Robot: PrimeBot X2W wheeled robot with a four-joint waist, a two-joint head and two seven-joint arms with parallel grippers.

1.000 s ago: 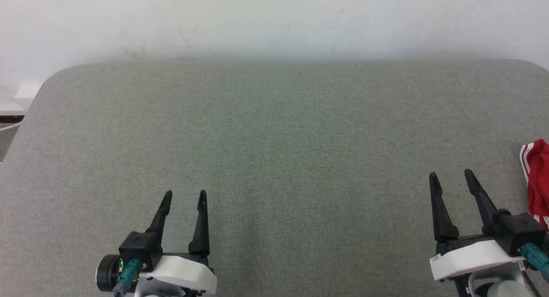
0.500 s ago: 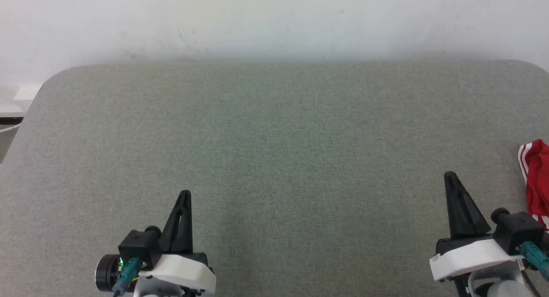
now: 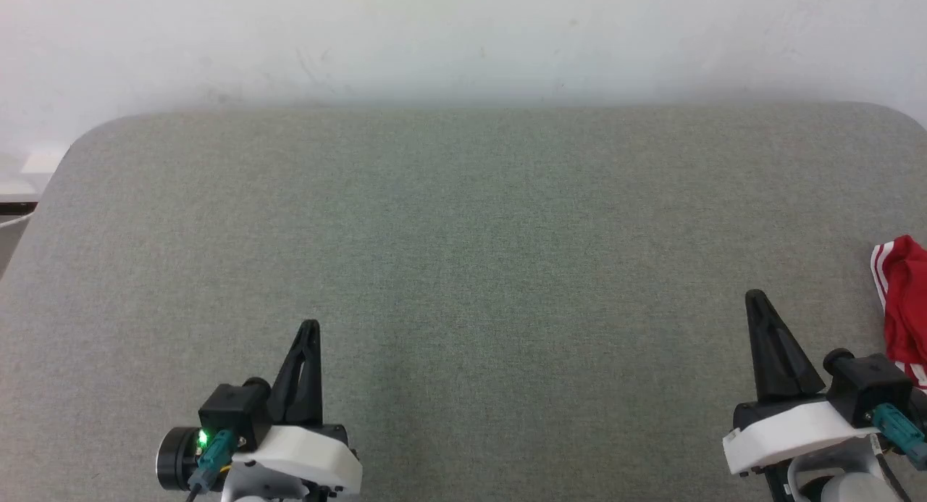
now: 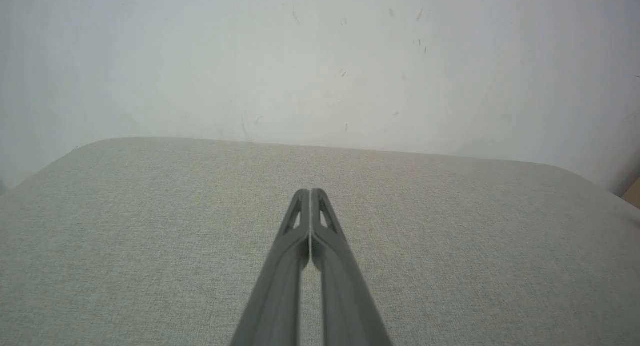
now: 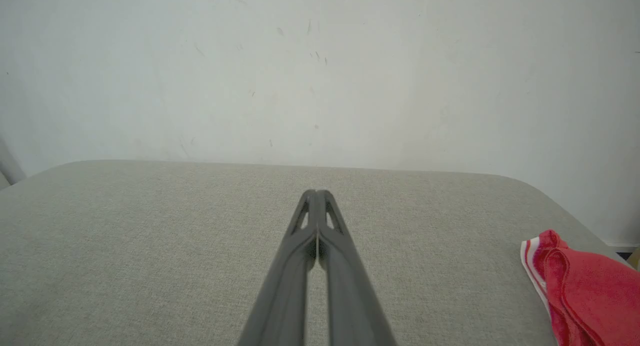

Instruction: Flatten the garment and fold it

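The garment (image 3: pixel 904 303) is a crumpled red piece with white stripe trim at the table's far right edge, partly cut off by the head view's border. In the right wrist view the garment (image 5: pixel 585 288) lies at the lower right. My right gripper (image 3: pixel 755 297) hovers over the table just left of the garment, fingers pressed together, holding nothing. The right gripper (image 5: pixel 316 192) shows its tips touching. My left gripper (image 3: pixel 311 324) is at the lower left, also shut and empty. Its closed tips (image 4: pixel 310 191) point toward the wall.
A grey-green fabric-covered table (image 3: pixel 463 241) with rounded corners spreads before me, backed by a white wall (image 3: pixel 463 38). The table's left edge drops off near a pale object (image 3: pixel 18 190).
Both grippers went from open to shut with nothing between the fingers. The head view has barely shifted.
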